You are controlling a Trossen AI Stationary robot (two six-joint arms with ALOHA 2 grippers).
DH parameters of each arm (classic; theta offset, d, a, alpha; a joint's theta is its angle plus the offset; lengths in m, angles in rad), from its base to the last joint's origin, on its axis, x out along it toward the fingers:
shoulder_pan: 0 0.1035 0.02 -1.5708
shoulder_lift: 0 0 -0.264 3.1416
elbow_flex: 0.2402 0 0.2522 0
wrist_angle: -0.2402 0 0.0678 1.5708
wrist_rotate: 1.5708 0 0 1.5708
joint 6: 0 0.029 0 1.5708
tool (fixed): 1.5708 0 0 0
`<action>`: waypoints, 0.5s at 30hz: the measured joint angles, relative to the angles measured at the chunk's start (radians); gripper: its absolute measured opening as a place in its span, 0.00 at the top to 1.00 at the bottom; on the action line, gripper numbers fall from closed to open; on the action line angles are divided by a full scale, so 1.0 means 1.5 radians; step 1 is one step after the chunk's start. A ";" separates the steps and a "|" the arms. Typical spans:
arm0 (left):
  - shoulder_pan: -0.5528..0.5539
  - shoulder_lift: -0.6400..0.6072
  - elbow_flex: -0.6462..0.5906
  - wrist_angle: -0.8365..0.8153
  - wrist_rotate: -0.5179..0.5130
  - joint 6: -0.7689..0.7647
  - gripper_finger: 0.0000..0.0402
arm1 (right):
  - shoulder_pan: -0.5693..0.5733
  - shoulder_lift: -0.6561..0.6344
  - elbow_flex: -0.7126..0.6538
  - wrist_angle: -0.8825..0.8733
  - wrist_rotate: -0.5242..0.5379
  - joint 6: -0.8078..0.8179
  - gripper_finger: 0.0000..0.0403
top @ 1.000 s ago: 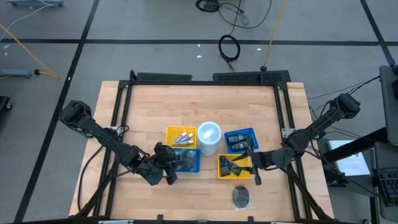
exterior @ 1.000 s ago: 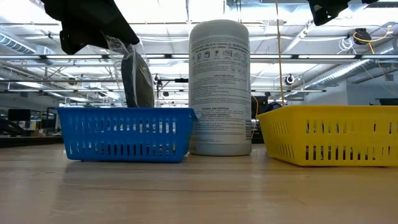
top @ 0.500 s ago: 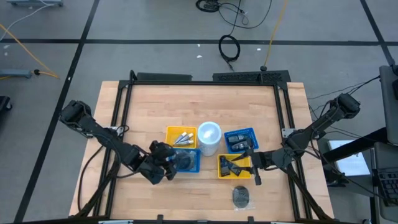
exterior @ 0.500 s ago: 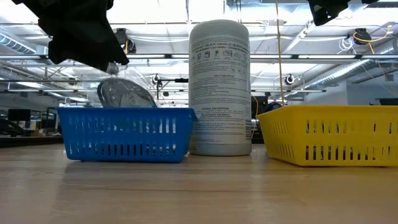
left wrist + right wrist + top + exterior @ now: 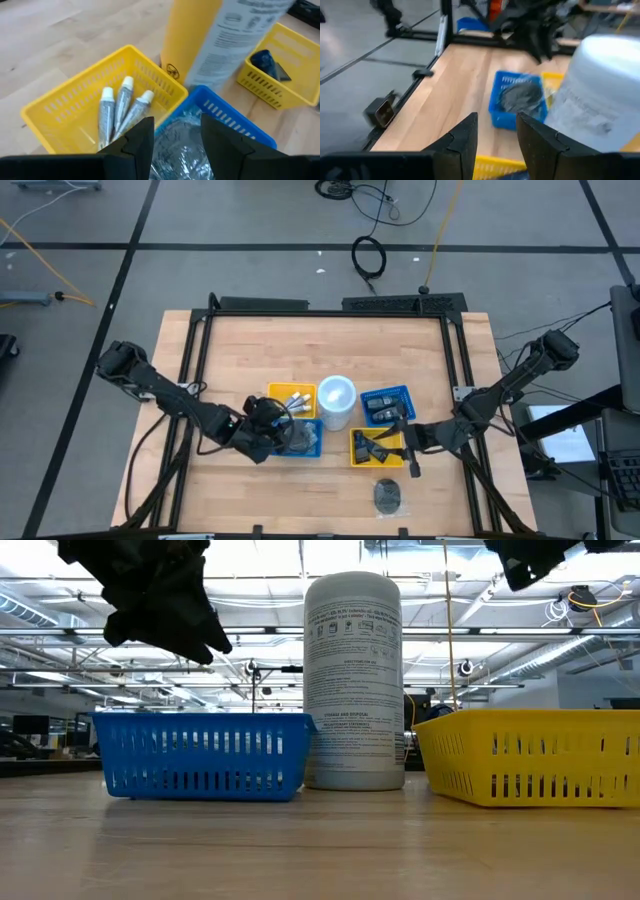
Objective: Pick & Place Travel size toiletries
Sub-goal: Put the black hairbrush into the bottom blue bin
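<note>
My left gripper (image 5: 268, 417) (image 5: 176, 120) hangs part open above the near blue basket (image 5: 303, 440) (image 5: 200, 755), touching nothing. A dark round piece in clear wrap (image 5: 180, 150) (image 5: 520, 96) lies in that basket, below the open fingers. Three white squeeze tubes (image 5: 119, 109) lie in the far yellow basket (image 5: 291, 400). Dark little packs (image 5: 378, 445) fill the near yellow basket (image 5: 530, 768), and more sit in the far blue basket (image 5: 387, 404). Another wrapped dark round piece (image 5: 388, 496) rests flat on the table. My right gripper (image 5: 409, 445) (image 5: 496, 117) waits part open above the near yellow basket.
The big white cylinder tub (image 5: 336, 402) (image 5: 353, 680) stands upright between the four baskets. A black frame (image 5: 330, 308) runs round the table's edges. Bare wood lies toward the far edge and on the left half of the table.
My left gripper held the wrapped dark round piece upright over the near blue basket and let it go. The piece tipped over and dropped below the basket's rim. The gripper then moved toward the table's far edge.
</note>
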 joint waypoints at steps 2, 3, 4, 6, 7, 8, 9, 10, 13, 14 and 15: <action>0.004 0.000 0.000 0.000 -0.001 0.000 0.60 | 0.005 0.000 0.000 -0.025 -0.040 0.019 0.68; 0.005 0.000 0.000 0.000 -0.001 0.000 0.60 | 0.010 0.000 0.000 -0.042 -0.066 0.034 0.68; 0.006 0.000 0.000 0.001 -0.001 0.000 0.60 | 0.016 0.000 0.000 -0.057 -0.094 0.054 0.68; 0.006 0.000 0.000 0.000 -0.001 0.000 0.60 | 0.033 0.000 0.000 -0.090 -0.129 0.108 0.68; 0.006 0.000 0.000 0.001 0.000 0.000 0.60 | 0.044 0.000 0.000 -0.106 -0.136 0.135 0.68; 0.005 0.000 0.000 0.001 0.000 0.000 0.60 | 0.058 0.000 0.000 -0.121 -0.136 0.160 0.68; 0.004 0.000 0.000 0.001 0.000 0.000 0.60 | 0.074 0.000 0.000 -0.135 -0.136 0.185 0.68; 0.002 0.000 0.000 0.001 -0.001 0.000 0.60 | 0.092 0.000 0.000 -0.147 -0.136 0.209 0.68; -0.004 0.000 0.000 0.004 0.000 -0.001 0.60 | 0.148 0.014 0.000 -0.159 -0.136 0.288 0.68; -0.006 0.000 0.000 0.010 0.000 -0.001 0.60 | 0.166 0.020 0.000 -0.160 -0.136 0.319 0.68; -0.008 0.000 0.000 0.021 0.000 0.000 0.60 | 0.184 0.029 0.000 -0.160 -0.136 0.352 0.68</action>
